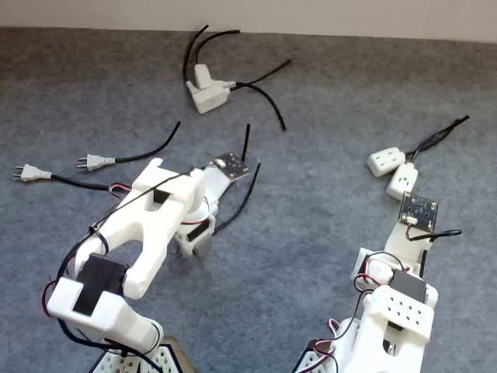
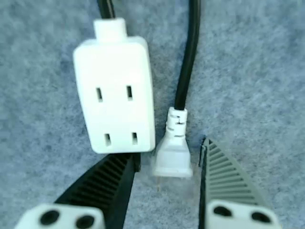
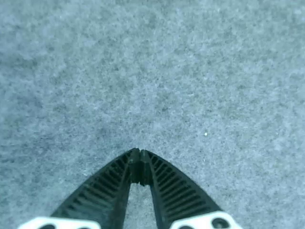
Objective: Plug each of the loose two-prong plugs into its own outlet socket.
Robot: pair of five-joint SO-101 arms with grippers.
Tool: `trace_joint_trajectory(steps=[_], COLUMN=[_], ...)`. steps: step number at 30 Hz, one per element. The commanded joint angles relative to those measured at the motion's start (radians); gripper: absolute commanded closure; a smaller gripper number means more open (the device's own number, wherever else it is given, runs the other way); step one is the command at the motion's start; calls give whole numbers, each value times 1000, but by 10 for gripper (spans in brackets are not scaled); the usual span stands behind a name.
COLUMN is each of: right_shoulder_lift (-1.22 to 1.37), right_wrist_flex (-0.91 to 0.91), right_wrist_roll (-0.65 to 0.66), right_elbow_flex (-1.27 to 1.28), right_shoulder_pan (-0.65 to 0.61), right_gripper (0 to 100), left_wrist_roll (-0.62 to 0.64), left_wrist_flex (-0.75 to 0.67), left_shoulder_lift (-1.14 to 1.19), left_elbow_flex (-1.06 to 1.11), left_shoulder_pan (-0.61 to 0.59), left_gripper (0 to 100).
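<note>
L gripper (image 2: 170,153) had its fingers spread either side of a white plug (image 2: 172,160) w/ black cable (image 2: 188,57), lying just beside an outlet socket (image 2: 114,93) on the grey desk (image 2: 257,71). R gripper (image 3: 139,160) fingers were pressed together over bare desk. A loose plug (image 1: 29,172) and a second plug (image 1: 92,162) lay at left, apart from the arms.

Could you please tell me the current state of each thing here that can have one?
Near plug: loose, unplugged.
Near outlet: sockets empty.
Left gripper: open around near plug.
Right gripper: shut, empty.
Left plugs: loose, unplugged.
Far outlet: a plug seemingly inserted.
Right outlets: visible sockets empty.
</note>
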Motion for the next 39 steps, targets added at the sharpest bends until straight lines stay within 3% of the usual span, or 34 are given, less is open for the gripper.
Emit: trace_joint_trajectory(steps=[1,7,12,19,27,34,39], right_shoulder_lift=[-18,-18,-18,-18,-18,-18,-18], right_wrist_flex=[-16,-16,-16,-16,-16,-16,-16], right_wrist_roll=[5,5,5,5,5,5,5], right_elbow_flex=[-7,-7,-7,-7,-7,-7,-7], right_shoulder_pan=[18,18,18,18,18,18,19], right_gripper=[991,991,991,991,991,991,991], left_wrist_roll=[-17,-57,-57,-58,-58,-58,-54], left_wrist_flex=[52,218,265,265,255,115,98], left_shoulder_lift=[77,323,354,223,85,85,84], left_elbow_flex=[-127,-338,-392,-297,-148,-25,-18], left_shoulder_pan=[-4,-7,-7,-1,-8,-7,-7], left_gripper=[794,861,867,906,854,853,854])
